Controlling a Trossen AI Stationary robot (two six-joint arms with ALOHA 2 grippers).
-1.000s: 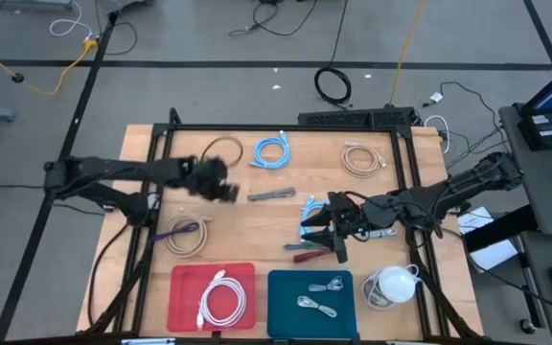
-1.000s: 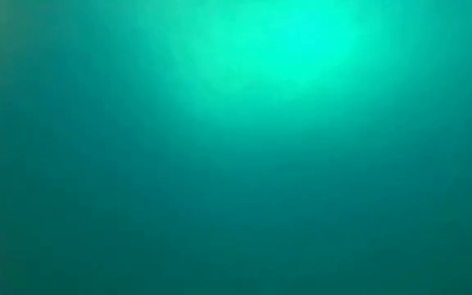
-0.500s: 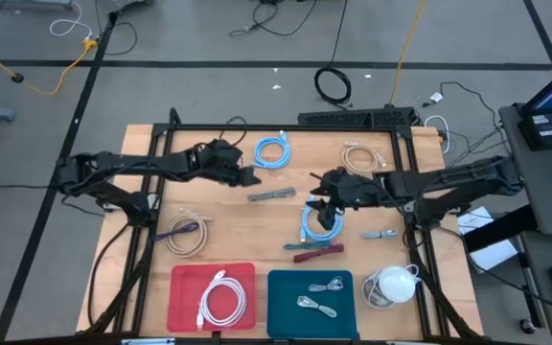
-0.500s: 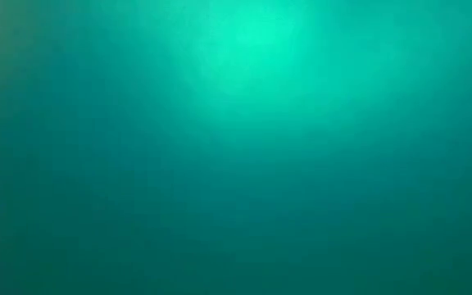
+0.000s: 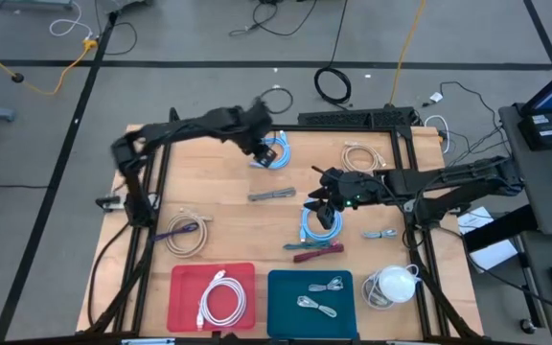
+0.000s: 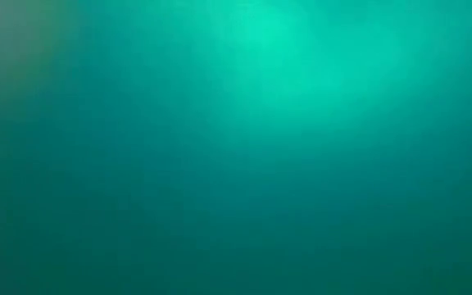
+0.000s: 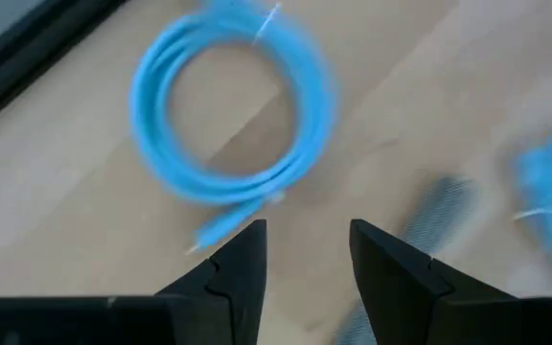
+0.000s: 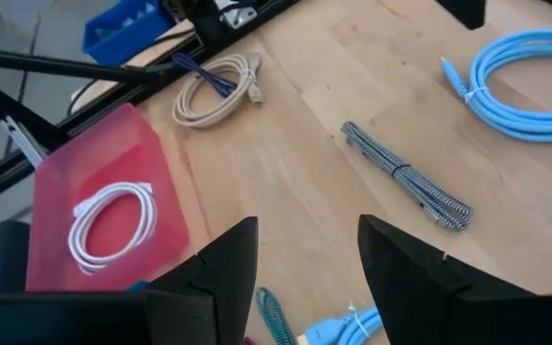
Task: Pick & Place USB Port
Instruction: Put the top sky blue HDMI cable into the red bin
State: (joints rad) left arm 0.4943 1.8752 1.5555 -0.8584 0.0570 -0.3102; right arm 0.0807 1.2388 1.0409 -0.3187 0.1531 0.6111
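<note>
Several coiled USB cables lie flat on the wooden table. My left gripper (image 5: 263, 149) is open and hovers over the far blue coil (image 5: 274, 151); in the left wrist view the blue coil (image 7: 233, 105) lies just beyond the open gripper (image 7: 307, 254). My right gripper (image 5: 322, 198) is open over mid-table, just far of a second blue cable (image 5: 312, 220), which also shows in its wrist view (image 8: 338, 326) below the gripper (image 8: 307, 254). A grey braided cable (image 5: 271, 195) lies between the two grippers. The low view shows only a teal blur.
At the near edge sit a red tray (image 5: 182, 287) holding a white cable (image 5: 220, 299) and a teal tray (image 5: 281, 287) holding two silver cables. Also on the table: a beige coil (image 5: 360, 158), a beige coil with purple tie (image 5: 188, 235), a maroon cable (image 5: 316, 252), a small grey cable (image 5: 381, 233), a white coil (image 5: 391, 286).
My left arm has swung from the table's left side toward the far edge and right, ending over the far blue coil. My right gripper moved away from the near edge toward mid-table, then held nearly still.
</note>
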